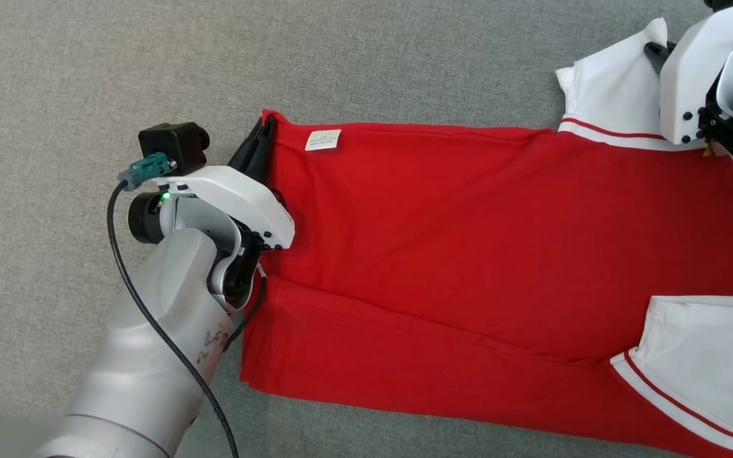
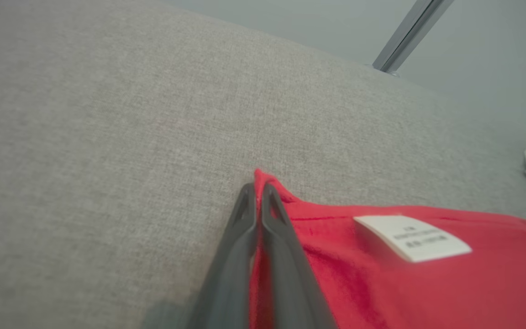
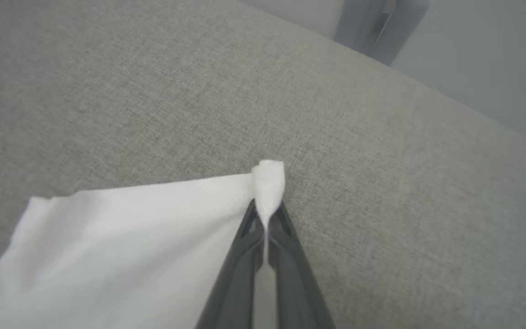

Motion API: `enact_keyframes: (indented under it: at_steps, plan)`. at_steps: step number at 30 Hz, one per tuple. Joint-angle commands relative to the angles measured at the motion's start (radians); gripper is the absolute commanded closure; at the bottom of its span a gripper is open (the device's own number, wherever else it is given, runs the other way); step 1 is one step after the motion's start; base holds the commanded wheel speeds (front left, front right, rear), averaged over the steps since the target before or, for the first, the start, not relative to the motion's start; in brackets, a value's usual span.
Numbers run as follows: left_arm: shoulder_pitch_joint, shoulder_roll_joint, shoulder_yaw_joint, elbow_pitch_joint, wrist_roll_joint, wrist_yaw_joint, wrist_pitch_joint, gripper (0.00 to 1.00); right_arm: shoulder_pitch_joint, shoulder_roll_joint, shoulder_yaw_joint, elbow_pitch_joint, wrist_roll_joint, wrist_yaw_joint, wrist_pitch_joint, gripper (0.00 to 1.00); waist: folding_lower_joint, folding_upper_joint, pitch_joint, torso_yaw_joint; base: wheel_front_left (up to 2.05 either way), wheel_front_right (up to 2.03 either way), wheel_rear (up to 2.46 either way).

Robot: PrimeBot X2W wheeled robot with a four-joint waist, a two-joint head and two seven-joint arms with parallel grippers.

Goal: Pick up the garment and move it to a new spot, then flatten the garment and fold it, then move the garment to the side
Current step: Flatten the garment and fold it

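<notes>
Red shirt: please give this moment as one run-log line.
left gripper: shut on red shirt hem corner | right gripper: shut on white sleeve tip | shirt: lying on grey cloth surface

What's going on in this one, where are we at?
A red shirt with white sleeves lies spread mostly flat on a grey cloth surface. The robot's left hand is closed on the red corner near the white label. Its right hand is closed on the tip of a white sleeve. Both ends are pinched at the surface.
</notes>
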Motion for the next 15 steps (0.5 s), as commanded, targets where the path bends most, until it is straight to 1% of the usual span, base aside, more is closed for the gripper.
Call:
enact_keyframes:
  at_steps: [1, 7, 9, 12, 15]
  plan:
    - [-0.02, 0.007, 0.007, 0.017, -0.008, -0.006, -0.003, 1.0, 0.007, -0.011, 0.018, 0.027, -0.002, 0.0, -0.022, 1.0, 0.0, 0.0, 0.002, -0.005, 0.0, 0.0, 0.0]
    - [-0.03, 0.013, 0.029, 0.046, -0.04, -0.016, 0.007, 1.0, -0.002, 0.01, 0.01, 0.036, 0.05, 0.0, -0.144, 1.0, 0.0, 0.0, -0.013, -0.032, 0.0, 0.0, 0.0]
    - [-0.03, 0.013, 0.034, 0.049, -0.048, -0.018, 0.011, 1.0, 0.004, 0.013, 0.011, 0.03, 0.067, 0.0, -0.159, 1.0, 0.0, 0.0, -0.018, -0.037, 0.0, 0.0, 0.0]
    - [-0.023, 0.023, 0.051, 0.056, -0.065, -0.014, 0.017, 1.0, 0.034, 0.014, 0.03, -0.013, 0.129, 0.0, -0.197, 1.0, 0.0, 0.0, -0.038, -0.057, 0.0, 0.0, 0.0]
    - [-0.003, 0.033, 0.061, 0.053, -0.08, -0.011, 0.023, 1.0, 0.073, -0.016, 0.066, -0.083, 0.192, 0.0, -0.228, 1.0, 0.0, 0.0, -0.065, -0.076, 0.0, 0.0, 0.0]
